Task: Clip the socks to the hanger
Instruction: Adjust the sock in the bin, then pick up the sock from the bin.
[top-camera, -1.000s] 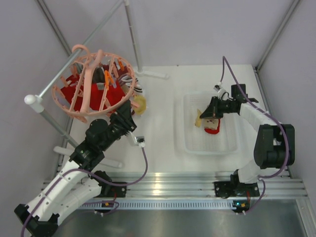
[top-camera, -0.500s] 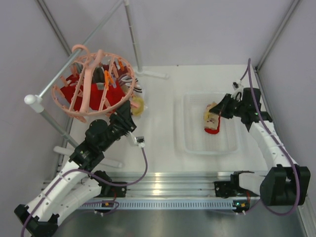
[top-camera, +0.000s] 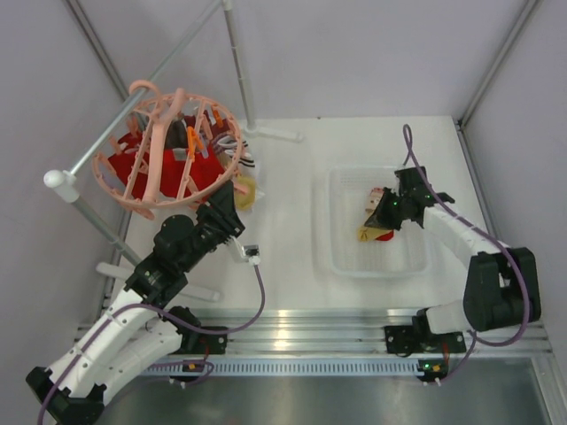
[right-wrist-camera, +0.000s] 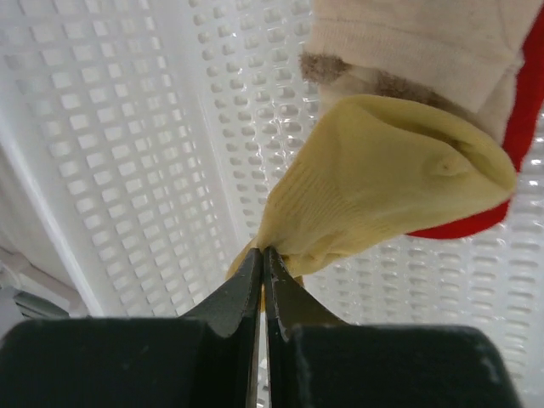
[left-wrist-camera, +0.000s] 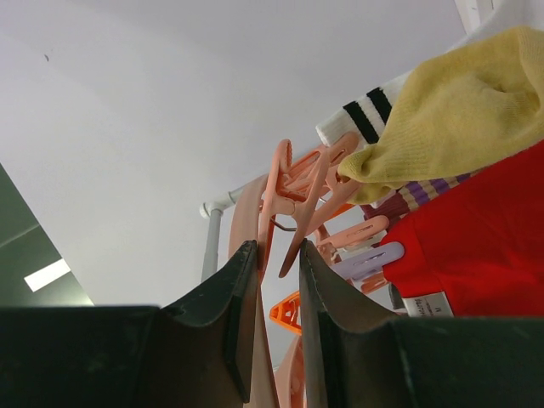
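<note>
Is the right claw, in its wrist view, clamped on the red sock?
No. The right claw is shut on an edge of the yellow sock, while the red sock lies behind it, outside its grip.

2 white arms [top-camera: 456, 226] with black joints, purple cables [top-camera: 263, 297], black gripper fingers [left-wrist-camera: 212, 314].

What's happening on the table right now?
The right tool is shut on a mustard yellow sock down in the white basket. The left tool is pinched on a peach piece of the hanger, where several socks already hang.
</note>
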Robot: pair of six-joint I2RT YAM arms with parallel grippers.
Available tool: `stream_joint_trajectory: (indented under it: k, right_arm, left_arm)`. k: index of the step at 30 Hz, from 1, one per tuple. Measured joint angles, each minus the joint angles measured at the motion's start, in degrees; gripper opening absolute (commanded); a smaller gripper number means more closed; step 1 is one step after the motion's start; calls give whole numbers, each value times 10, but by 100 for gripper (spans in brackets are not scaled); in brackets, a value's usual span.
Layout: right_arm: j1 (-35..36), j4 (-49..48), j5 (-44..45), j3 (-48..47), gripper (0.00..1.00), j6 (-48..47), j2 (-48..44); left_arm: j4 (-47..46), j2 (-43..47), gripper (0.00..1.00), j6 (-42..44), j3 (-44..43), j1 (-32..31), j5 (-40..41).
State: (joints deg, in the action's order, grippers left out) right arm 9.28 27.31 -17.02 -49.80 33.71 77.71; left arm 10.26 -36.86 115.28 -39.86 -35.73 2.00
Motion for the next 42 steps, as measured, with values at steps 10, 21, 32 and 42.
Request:
stream_joint_trajectory:
  k: [10,21,32,42]
  right_arm:
    - [35,-80,-32,-133,30,60,198]
    - [25,-82,-168,-208,55,-151,214]
    - [23,12,-196,-170,56,-631,165]
    - [41,58,-162,-155,54,-801,167]
  left_arm:
    - [0,0,0,0,2,0,5]
    - [0,7,0,1,9,0,6]
    - [0,8,0,2,11,0,7]
    - [0,7,0,2,11,1,7]
